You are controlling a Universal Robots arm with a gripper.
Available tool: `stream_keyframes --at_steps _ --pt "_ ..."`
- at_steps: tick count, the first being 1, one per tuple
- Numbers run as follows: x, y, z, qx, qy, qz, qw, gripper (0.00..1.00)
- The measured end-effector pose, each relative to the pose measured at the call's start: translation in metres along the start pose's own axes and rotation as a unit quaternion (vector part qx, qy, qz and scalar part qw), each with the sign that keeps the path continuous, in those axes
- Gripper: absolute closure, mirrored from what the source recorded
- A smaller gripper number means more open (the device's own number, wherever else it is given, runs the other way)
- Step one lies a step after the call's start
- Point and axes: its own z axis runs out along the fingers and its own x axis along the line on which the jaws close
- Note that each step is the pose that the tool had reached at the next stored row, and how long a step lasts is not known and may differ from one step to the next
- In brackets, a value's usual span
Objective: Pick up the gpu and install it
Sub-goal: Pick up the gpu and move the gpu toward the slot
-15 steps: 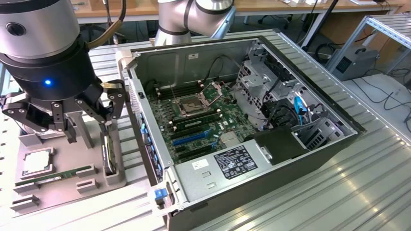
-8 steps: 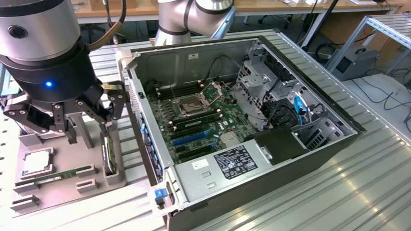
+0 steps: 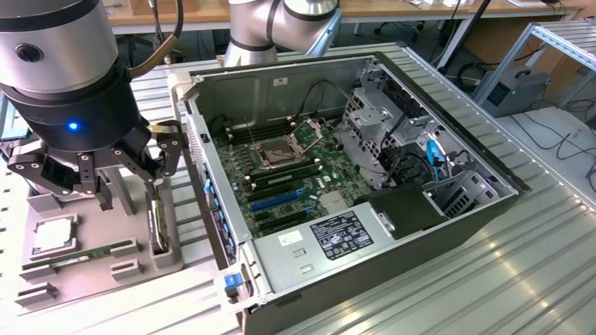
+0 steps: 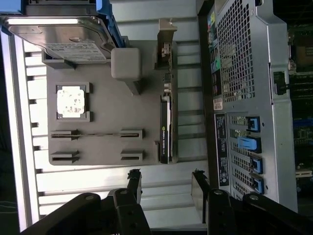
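arm: we see it upright over the grey tray, wrist pointing straight down | claw: spread wide, holding nothing, hanging above the tray's slotted edge | gpu: thin dark card standing on edge in the tray's side slot, pale metal bracket at one end, small green mark on its rim

Resting directly on ribbed metal table: grey parts tray, open computer case just beside it.

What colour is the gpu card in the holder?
The gpu is black; best in the wrist view.
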Motion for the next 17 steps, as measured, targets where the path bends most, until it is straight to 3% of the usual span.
stream_keyframes --at_steps 17 --pt "0.0002 -0.0003 0.0068 0.0000 0.0000 0.000 1.0000 0.46"
